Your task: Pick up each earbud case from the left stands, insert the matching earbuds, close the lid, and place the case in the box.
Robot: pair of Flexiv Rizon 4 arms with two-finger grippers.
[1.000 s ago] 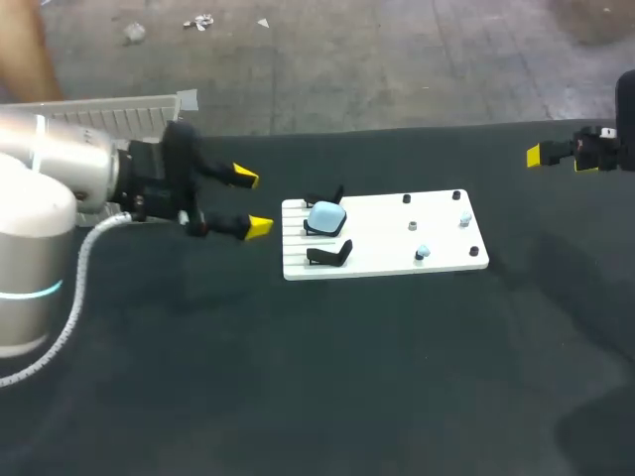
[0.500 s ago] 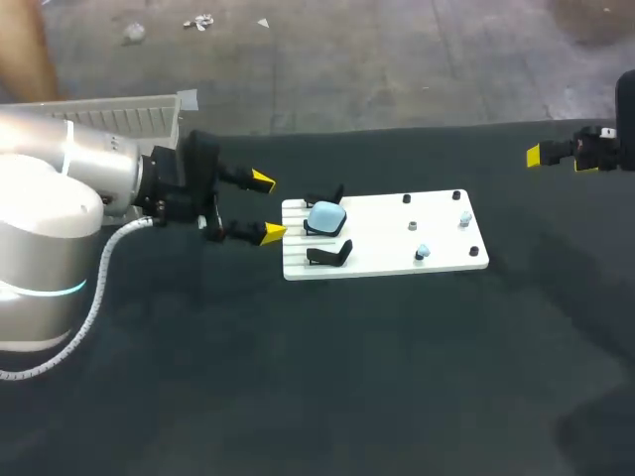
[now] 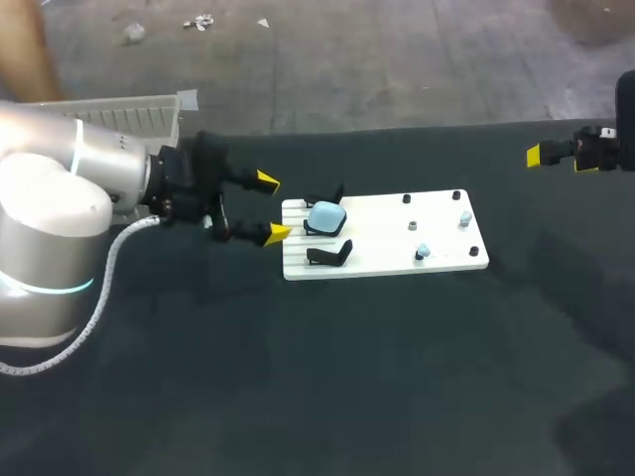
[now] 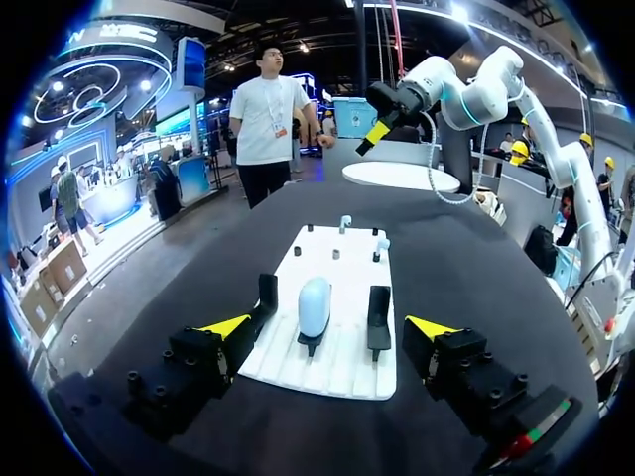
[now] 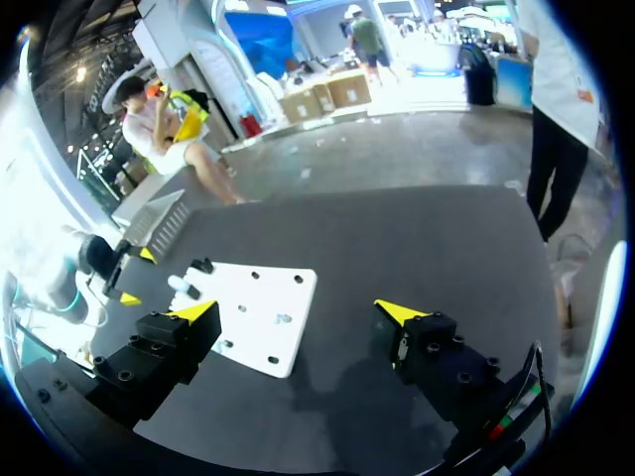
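While the left pincer (image 3: 271,207) hangs open at the white board's (image 3: 397,253) 9 o'clock edge, the pale blue earbud case (image 3: 325,217) stands on that board at 3 o'clock from it, its long axis seemingly along the approach line. The right pincer (image 5: 298,312), also open, hovers well apart near the table's (image 3: 397,377) 2 o'clock corner, so the left arm is nearer.

Silver left arm (image 3: 60,188) bears a black, yellow-tipped end effector (image 3: 271,207).
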